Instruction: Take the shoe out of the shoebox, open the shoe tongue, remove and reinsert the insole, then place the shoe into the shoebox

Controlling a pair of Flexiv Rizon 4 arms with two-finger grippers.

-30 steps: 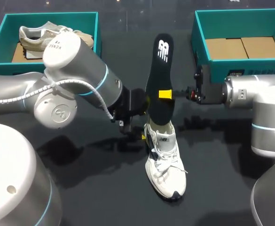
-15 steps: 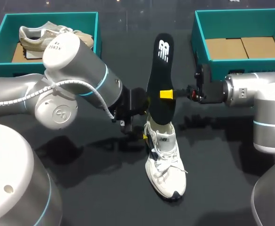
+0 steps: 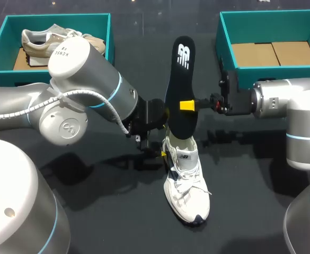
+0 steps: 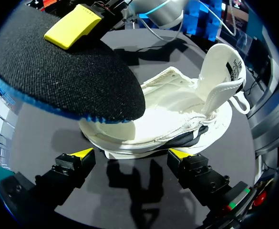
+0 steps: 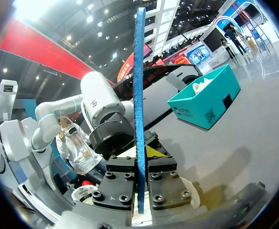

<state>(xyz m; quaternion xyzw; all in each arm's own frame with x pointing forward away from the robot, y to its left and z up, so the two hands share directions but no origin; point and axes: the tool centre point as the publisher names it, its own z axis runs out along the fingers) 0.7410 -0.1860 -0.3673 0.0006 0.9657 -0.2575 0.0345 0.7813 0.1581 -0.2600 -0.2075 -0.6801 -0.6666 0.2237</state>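
A white sneaker (image 3: 185, 180) stands on the dark table, heel toward the far side, its tongue (image 4: 222, 71) pulled up. My right gripper (image 3: 185, 105) is shut on a black insole (image 3: 180, 90), holding it upright on edge with its lower end over the shoe's opening. In the right wrist view the insole's blue edge (image 5: 139, 95) is clamped between the fingers of the right gripper (image 5: 142, 160). My left gripper (image 3: 164, 135) stands open at the heel. In the left wrist view the left gripper (image 4: 132, 153) has its tips low along one side of the sneaker (image 4: 177, 119), under the insole (image 4: 67, 81).
A teal shoebox (image 3: 104, 24) at the back left holds a beige shoe (image 3: 54, 39). A second teal shoebox (image 3: 226, 32) at the back right holds only cardboard. My left arm (image 3: 86, 90) spans the table's left half.
The right gripper and the insole have hardly moved. The left arm and the sneaker have stayed put.
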